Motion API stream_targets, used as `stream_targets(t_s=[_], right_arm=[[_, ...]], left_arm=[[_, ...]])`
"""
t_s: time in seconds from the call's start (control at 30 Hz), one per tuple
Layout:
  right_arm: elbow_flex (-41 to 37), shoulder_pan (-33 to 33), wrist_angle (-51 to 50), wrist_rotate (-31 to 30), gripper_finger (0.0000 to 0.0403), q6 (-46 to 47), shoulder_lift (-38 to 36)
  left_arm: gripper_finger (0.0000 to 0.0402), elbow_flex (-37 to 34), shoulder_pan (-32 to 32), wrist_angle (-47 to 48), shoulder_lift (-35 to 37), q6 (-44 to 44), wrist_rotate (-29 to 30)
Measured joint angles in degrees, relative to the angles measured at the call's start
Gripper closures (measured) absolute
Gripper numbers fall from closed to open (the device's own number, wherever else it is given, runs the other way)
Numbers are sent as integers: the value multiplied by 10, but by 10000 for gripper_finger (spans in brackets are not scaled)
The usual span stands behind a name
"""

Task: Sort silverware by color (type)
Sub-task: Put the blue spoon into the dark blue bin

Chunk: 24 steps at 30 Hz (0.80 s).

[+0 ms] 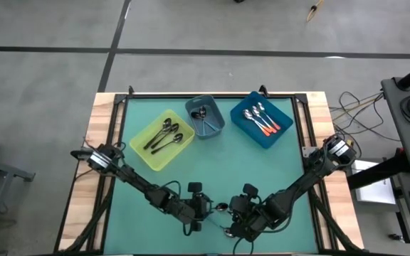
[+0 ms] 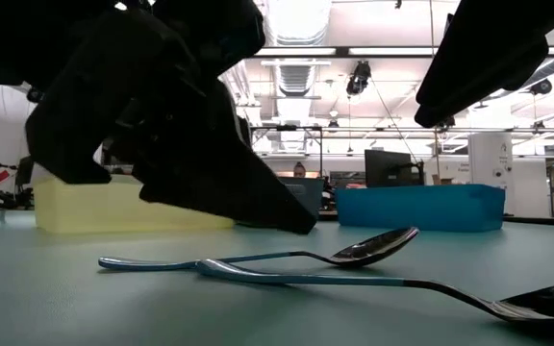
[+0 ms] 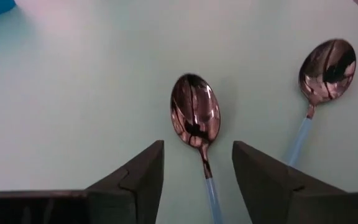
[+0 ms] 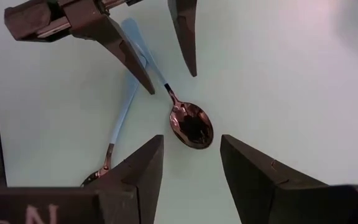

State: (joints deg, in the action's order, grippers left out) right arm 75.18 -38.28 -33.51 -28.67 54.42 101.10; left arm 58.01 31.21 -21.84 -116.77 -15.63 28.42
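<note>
Two light-blue spoons (image 3: 196,115) lie crossed on the green table (image 1: 262,171) at about 6 o'clock. The left gripper (image 3: 197,180) straddles one handle, which runs lengthwise between its fingers, spread apart. The right gripper (image 4: 191,168), also spread, faces that spoon's bowl from the opposite side.

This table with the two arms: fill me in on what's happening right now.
Both arms are at the near edge of the green table, sorting spoons by handle colour. Two light-blue-handled spoons lie crossed on the mat. The left gripper hangs with jaws open astride one spoon's handle; the right gripper faces it, jaws open well above the table, short of that spoon's bowl. Neither has closed. Black-handled spoons sit in the yellow bin, orange ones in the blue bin, and the grey-blue bin between them holds a few blue ones.
</note>
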Motion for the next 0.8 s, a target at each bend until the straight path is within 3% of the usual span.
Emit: stream_targets(t_s=[0.8], right_arm=[[0,0,0,0,245,0,0]], left_arm=[[240,-13,-13,-37,-28,-34,-32]])
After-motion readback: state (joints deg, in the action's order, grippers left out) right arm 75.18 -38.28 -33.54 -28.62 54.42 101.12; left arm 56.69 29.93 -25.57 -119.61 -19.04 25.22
